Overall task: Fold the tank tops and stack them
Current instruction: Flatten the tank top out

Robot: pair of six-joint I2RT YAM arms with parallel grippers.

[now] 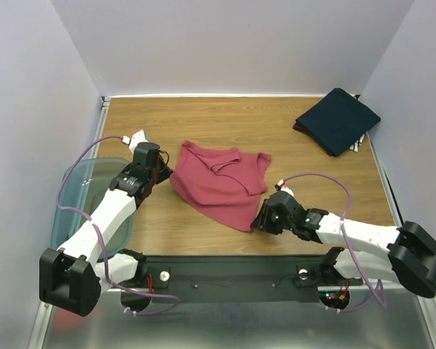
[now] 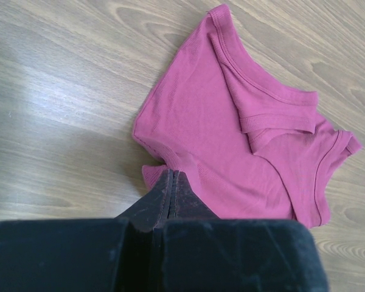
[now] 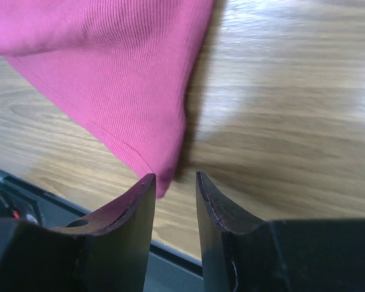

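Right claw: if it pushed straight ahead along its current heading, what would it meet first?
Most likely the near corner of the maroon tank top. The right claw is open, and that hemmed corner lies just ahead of it. Depth is unclear, so it may skim the table beside it.

My left gripper reaches toward one o'clock, pinching the maroon tank top. My right gripper points at nine o'clock, jaws apart.
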